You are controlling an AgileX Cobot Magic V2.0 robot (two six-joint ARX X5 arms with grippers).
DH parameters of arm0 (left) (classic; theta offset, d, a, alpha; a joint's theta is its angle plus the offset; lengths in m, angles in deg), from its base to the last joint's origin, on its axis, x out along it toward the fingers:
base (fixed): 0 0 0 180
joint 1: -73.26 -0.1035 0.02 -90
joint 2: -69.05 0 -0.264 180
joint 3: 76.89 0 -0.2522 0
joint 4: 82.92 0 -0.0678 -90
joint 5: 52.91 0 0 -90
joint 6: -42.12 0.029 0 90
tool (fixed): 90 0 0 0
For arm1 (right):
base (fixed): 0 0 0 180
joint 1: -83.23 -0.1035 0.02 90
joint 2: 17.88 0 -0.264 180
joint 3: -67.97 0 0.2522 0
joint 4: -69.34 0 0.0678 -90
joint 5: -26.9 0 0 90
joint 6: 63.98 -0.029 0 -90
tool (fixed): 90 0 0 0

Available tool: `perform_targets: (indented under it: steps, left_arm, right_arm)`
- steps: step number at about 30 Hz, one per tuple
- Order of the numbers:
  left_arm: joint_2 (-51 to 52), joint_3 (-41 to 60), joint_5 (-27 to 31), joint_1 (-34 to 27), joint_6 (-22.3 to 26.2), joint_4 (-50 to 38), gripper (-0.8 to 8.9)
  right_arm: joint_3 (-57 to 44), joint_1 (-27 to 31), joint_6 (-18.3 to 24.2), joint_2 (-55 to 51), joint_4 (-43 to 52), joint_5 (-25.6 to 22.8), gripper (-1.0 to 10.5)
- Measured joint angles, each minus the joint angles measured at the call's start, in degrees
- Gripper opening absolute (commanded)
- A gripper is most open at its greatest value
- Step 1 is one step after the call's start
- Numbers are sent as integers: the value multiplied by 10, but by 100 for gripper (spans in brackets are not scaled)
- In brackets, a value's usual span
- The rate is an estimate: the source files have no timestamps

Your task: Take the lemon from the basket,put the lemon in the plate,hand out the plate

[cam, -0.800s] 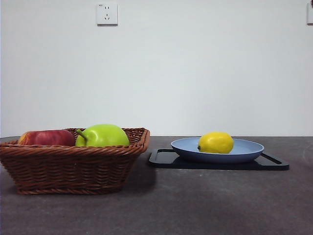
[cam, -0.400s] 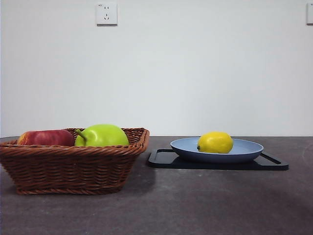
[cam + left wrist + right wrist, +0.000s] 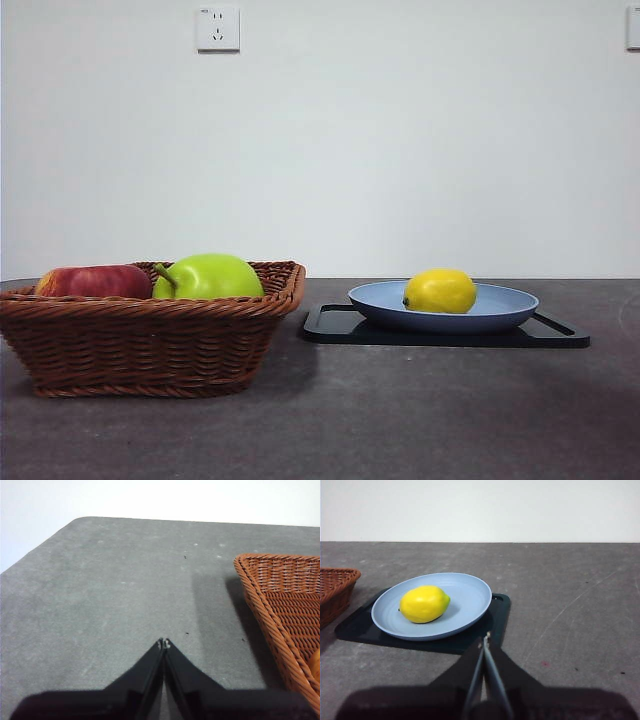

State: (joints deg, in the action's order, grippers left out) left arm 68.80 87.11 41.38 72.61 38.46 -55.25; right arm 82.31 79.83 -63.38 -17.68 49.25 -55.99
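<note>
Bright yellow oval lemon (image 3: pixel 424 604) is already lying in the round matte light-blue plate (image 3: pixel 470 597), which is sitting on a flat black tray (image 3: pixel 501 614). Right gripper (image 3: pixel 485 641), jaws pressed together, is hanging just in front of the plate's near rim, so it looks nearer for the hand-out. Left gripper (image 3: pixel 163 643), jaws together, is waiting beside the brown woven wicker basket (image 3: pixel 280 615).

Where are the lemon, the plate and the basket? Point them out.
lemon (image 3: pixel 424 604): right wrist view, middle of its skin.
plate (image 3: pixel 472 594): right wrist view, bare inner surface.
basket (image 3: pixel 150 345): front view, front woven wall.
</note>
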Motion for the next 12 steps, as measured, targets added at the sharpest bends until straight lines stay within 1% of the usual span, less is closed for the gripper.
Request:
perform_targets:
  steps: [5,12]
  left_arm:
    - [0,0,0,0,0,0,9]
    - [0,0,0,0,0,0,9]
  right_arm:
    - [1,0,-5,0,-26,0,4]
    - [2,0,-17,7,-26,0,4]
